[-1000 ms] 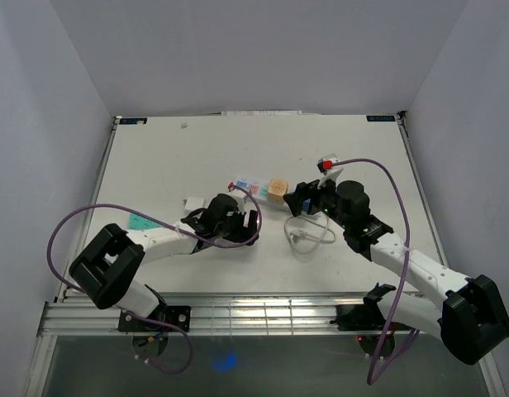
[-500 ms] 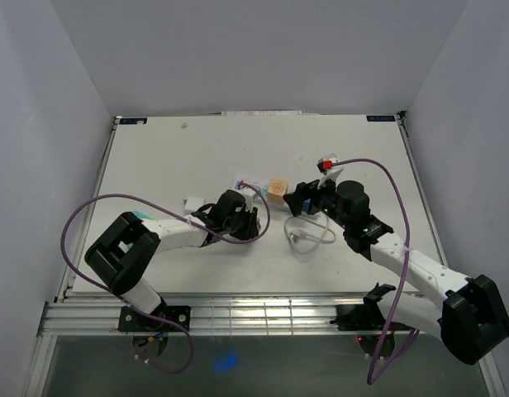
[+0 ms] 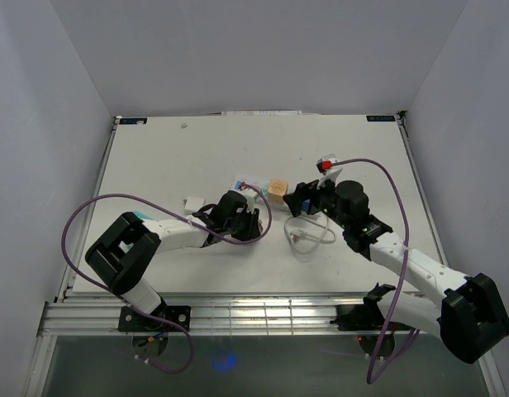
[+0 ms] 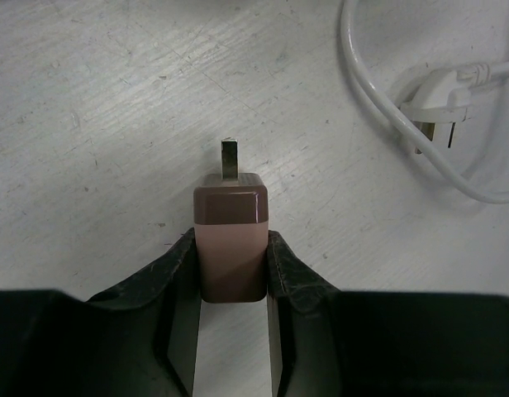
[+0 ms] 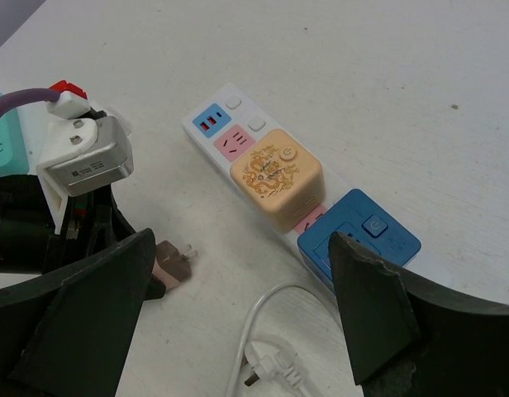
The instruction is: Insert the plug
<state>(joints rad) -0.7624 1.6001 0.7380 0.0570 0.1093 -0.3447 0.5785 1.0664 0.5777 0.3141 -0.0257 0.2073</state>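
— Well, where is the plug (image 4: 230, 240) sitting now?

— On the desk (image 3: 155, 157), just beside the power strip (image 5: 238, 141), on the side nearer the arms and off the strip's open-socket end. Its prongs point away from the left arm.

— And the left jaws?

— Closed narrow on the plug's brown body, one pad on each flat side, gripping the back half. The prongs and the front face are left clear.

— The right jaws?

— Spread wide and holding nothing, over the strip's other end, where the blue adapter (image 5: 362, 236) and the yellow cube adapter (image 5: 277, 176) are plugged in. They don't touch the strip.

— How do you reckon the plug will handle?

— It looks small, light and rigid, hard plastic with smooth sides. It could twist or slip in the pinch if it's pushed crooked. The prongs look thin, so I'd guess they bend if forced at an angle. Holding the flat sides low on the body seems the right place.

— Anything in the way?

— A loose white cable (image 4: 436, 91) lies near the strip, beside the plug but not touching it.
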